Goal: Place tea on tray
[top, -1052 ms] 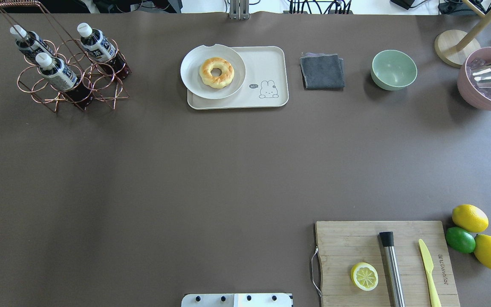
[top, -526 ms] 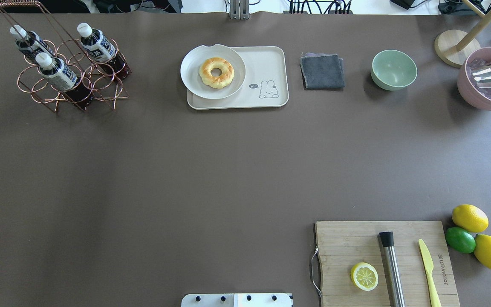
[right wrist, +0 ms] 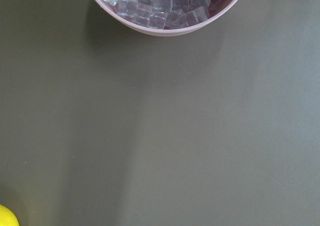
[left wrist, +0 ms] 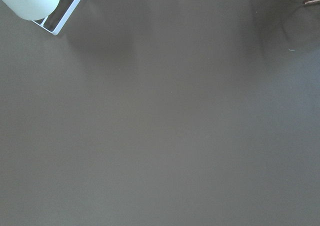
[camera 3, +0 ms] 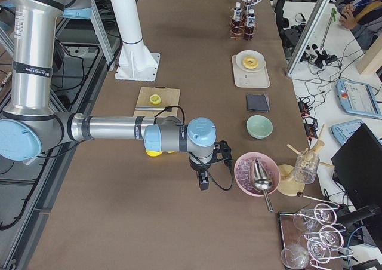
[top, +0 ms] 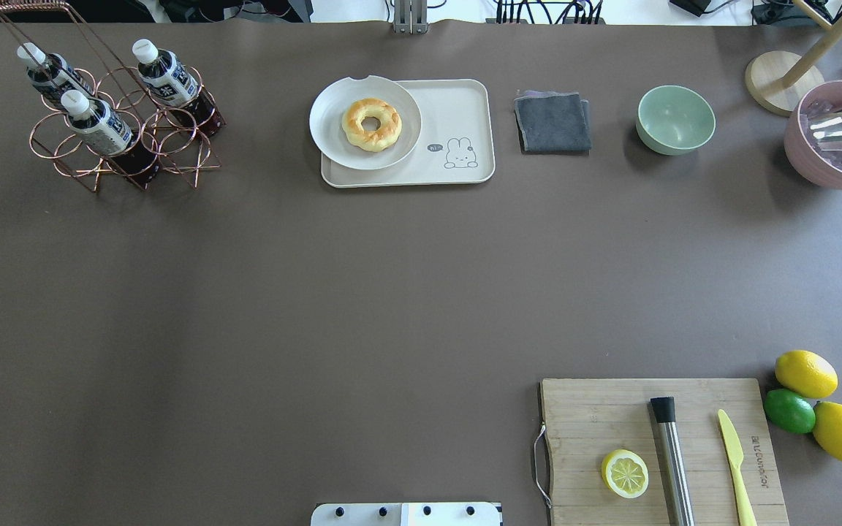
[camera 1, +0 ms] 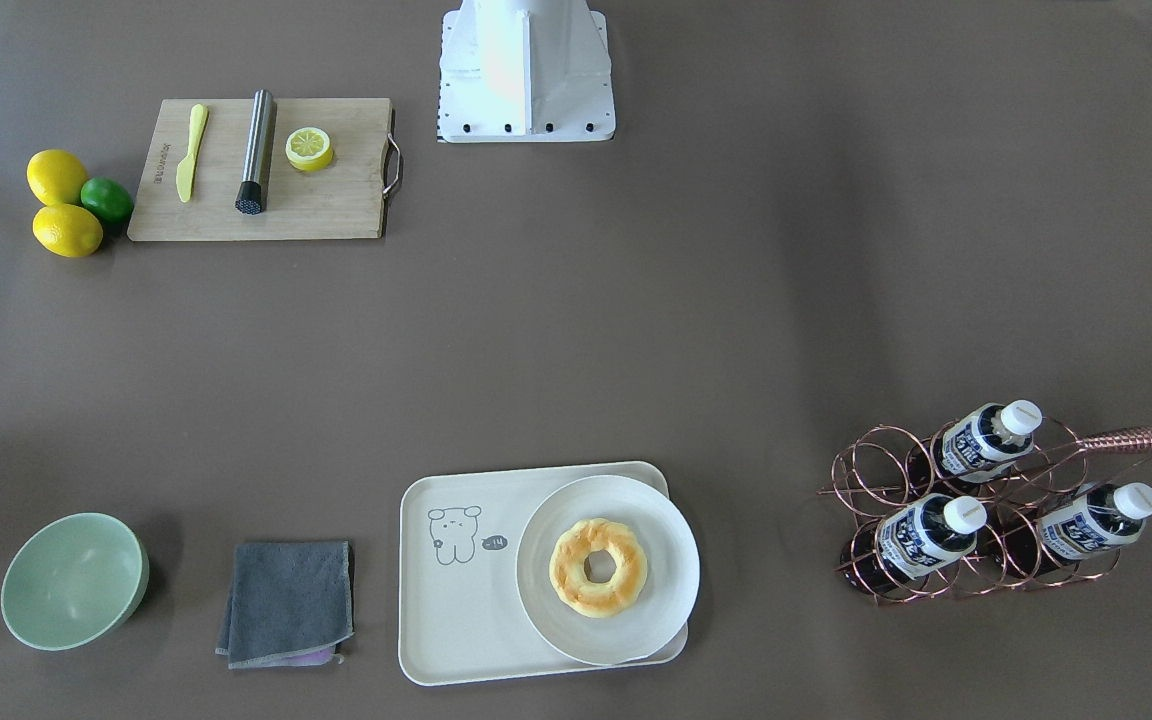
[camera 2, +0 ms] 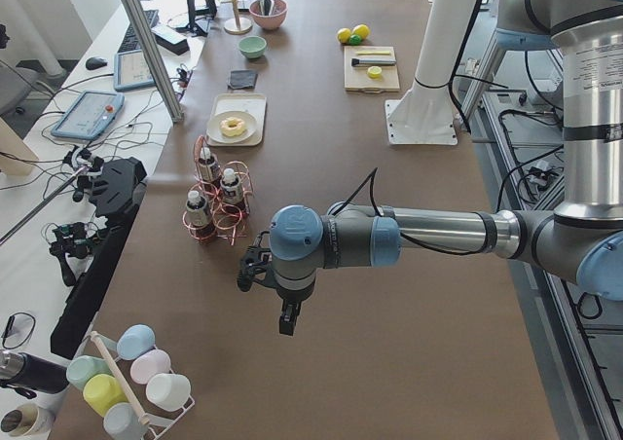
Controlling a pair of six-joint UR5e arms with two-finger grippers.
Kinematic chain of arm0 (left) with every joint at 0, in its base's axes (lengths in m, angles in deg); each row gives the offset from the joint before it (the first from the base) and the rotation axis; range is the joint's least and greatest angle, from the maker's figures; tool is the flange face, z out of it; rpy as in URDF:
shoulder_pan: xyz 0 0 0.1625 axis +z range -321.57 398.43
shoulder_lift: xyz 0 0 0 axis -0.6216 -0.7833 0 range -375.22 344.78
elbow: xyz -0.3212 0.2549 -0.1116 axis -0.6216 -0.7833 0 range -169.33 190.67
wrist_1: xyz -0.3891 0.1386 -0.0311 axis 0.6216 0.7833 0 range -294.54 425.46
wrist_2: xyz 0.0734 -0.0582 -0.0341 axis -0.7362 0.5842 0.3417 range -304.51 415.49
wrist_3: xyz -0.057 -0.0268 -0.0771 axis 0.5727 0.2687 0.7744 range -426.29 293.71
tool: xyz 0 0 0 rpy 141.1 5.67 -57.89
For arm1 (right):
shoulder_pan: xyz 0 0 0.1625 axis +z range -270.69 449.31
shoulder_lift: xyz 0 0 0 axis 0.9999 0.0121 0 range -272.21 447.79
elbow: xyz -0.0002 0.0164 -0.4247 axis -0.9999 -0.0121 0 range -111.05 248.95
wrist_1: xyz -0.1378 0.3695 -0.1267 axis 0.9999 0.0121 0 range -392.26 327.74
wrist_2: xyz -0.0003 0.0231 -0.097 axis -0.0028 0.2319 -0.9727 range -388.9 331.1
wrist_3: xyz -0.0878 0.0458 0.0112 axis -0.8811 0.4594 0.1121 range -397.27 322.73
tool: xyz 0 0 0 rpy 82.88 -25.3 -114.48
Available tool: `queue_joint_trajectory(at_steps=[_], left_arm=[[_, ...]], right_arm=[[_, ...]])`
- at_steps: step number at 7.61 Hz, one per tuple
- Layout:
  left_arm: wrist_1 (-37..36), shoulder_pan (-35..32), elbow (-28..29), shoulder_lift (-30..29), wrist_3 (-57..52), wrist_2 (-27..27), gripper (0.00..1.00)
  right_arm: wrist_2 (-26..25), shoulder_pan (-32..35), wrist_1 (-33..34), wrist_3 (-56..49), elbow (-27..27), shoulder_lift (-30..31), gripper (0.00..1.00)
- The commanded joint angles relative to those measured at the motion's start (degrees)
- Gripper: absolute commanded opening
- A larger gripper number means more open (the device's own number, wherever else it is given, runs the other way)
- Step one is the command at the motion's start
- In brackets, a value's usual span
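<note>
In the middle, the brown worktop (top: pixel 392 292) lies bare, and neither arm reaches into the overhead view. Only the side cameras catch them. The left gripper (camera 2: pixel 285 323) hangs pointing down over bare worktop, and the right gripper (camera 3: pixel 203 183) hangs the same way just beside a pink bowl of ice cubes (camera 3: pixel 256 173). From those angles I cannot tell whether either gripper is open or closed.

Out at the far edge, in the left corner, three small clear plastic bottles of dark tea with white caps sit in a copper wire rack (top: pixel 172 150). I would take the nearest tea bottle (top: pixel 99 126). It stands cap-up in its ring, long axis roughly vertical. None is on the tray yet.

The rack lies beyond the left gripper along the table, so I judge the left arm the nearer one by far.

Further right along that far edge sits the cream-white rectangular plastic tray (top: pixel 457 109). A round white plate (top: pixel 330 139) with a ring-shaped pastry (top: pixel 371 124) covers its rack-side half. The bare half lies on the right side of that plate.
</note>
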Motion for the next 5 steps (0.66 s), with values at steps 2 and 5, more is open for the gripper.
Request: queue_joint_trajectory(at_steps=[2, 5], left_arm=[[0.2, 0.0, -0.1, 0.0, -0.2, -0.1, 0.98], [0.2, 0.0, -0.4, 0.1, 0.1, 0.0, 0.98]], right_arm=[[-0.4, 0.0, 0.0, -0.1, 0.1, 0.1, 1.00], [-0.4, 0.0, 0.0, -0.1, 0.1, 0.5, 1.00]])
